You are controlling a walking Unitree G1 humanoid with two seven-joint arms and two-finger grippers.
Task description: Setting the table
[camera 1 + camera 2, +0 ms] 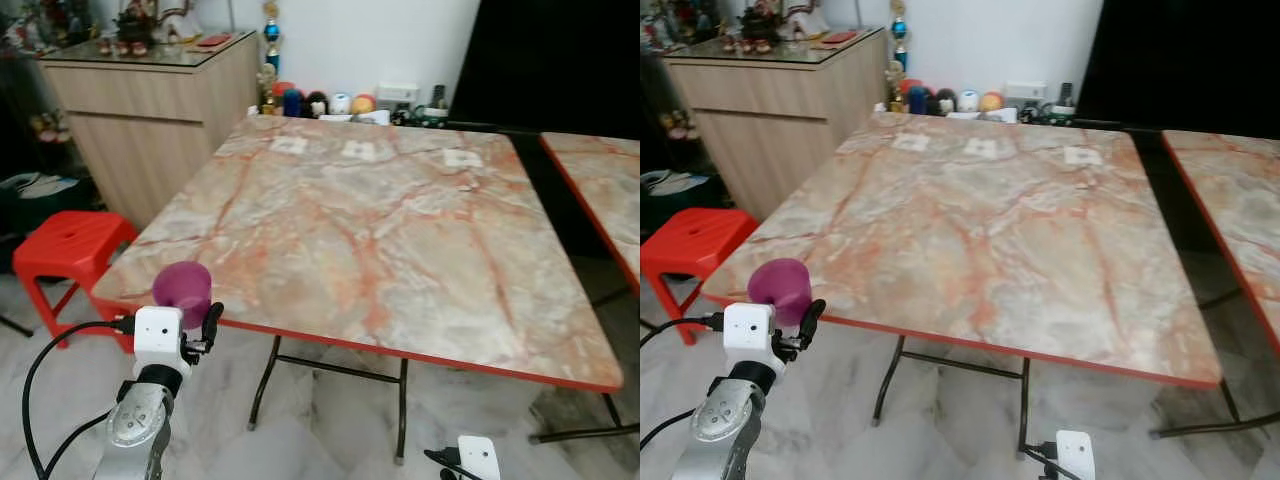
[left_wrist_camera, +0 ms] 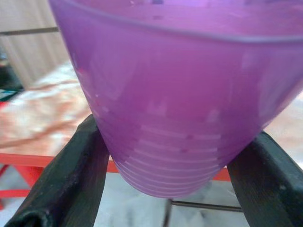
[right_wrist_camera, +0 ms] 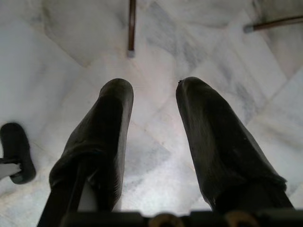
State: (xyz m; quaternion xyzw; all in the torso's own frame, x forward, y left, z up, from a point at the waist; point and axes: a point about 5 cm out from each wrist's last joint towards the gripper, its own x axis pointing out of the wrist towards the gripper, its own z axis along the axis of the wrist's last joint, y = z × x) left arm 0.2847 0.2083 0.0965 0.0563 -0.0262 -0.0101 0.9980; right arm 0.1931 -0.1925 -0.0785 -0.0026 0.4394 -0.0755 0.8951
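A purple plastic cup (image 1: 182, 291) is held in my left gripper (image 1: 196, 322) at the near left corner of the marble-topped table (image 1: 400, 220). In the left wrist view the cup (image 2: 180, 94) sits upright between the two black fingers (image 2: 71, 179), which press on its ribbed lower part, with the table's red edge just behind it. My right arm hangs low at the bottom of the picture; its gripper (image 3: 154, 94) points down at the floor, open with nothing between the fingers.
A red plastic stool (image 1: 65, 245) stands left of the table. A wooden cabinet (image 1: 150, 110) is at the back left. Small toys and bottles (image 1: 320, 102) line the wall behind the table. A second marble table (image 1: 600, 190) stands to the right across a dark gap.
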